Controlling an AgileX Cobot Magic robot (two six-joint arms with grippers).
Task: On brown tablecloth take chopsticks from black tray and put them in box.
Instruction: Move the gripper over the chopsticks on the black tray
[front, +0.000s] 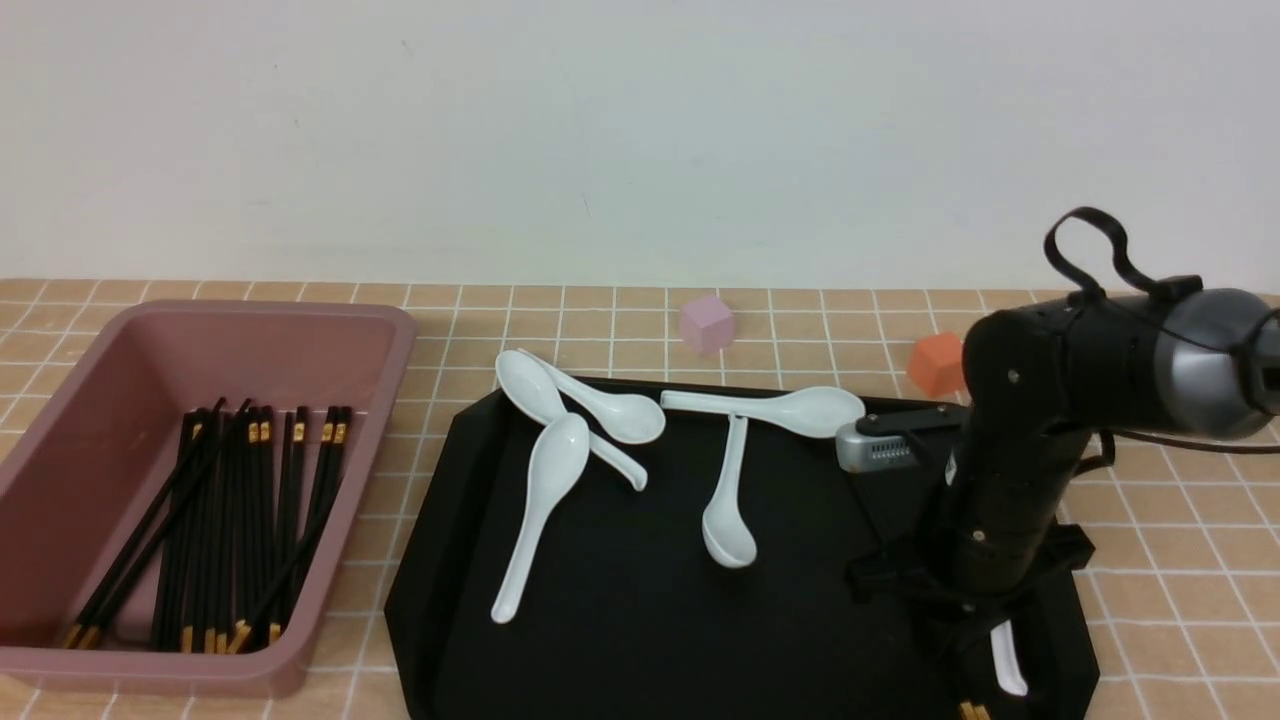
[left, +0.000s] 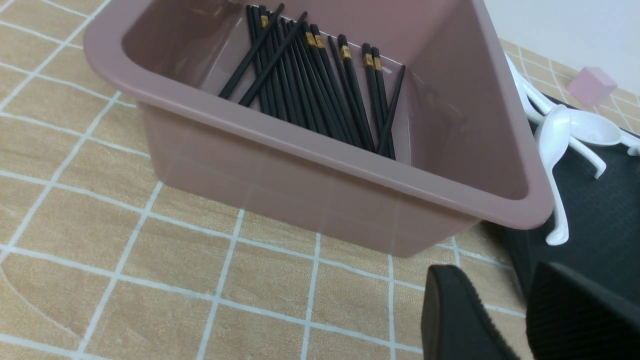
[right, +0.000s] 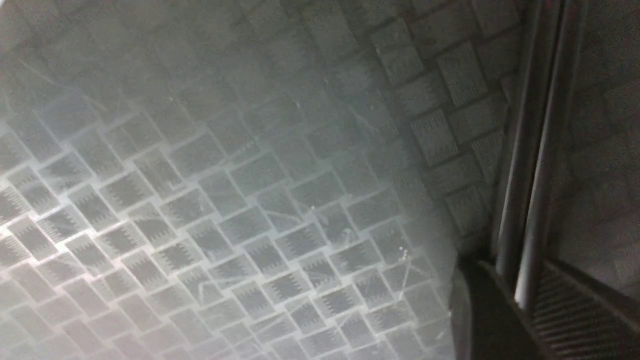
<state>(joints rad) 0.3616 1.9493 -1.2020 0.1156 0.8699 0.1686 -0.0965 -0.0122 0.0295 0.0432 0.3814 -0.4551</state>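
Note:
The black tray (front: 620, 610) lies on the brown tablecloth (front: 1180, 520). My right gripper (front: 975, 690) is pressed down at the tray's near right corner. In the right wrist view the right gripper (right: 520, 272) has closed on two black chopsticks (right: 530, 150) that lie on the patterned tray floor (right: 225, 200). Gold ends of the chopsticks (front: 968, 712) show just below the fingers. The pink box (front: 400, 335) at the left holds several chopsticks (front: 240, 520). My left gripper (left: 500, 274) hovers open and empty over the cloth beside the box (left: 320, 150).
Several white spoons (front: 545, 500) lie across the tray, and one spoon (front: 1008, 665) sits right beside the right fingers. A small pink cube (front: 707, 322) and an orange cube (front: 937, 362) stand on the cloth behind the tray.

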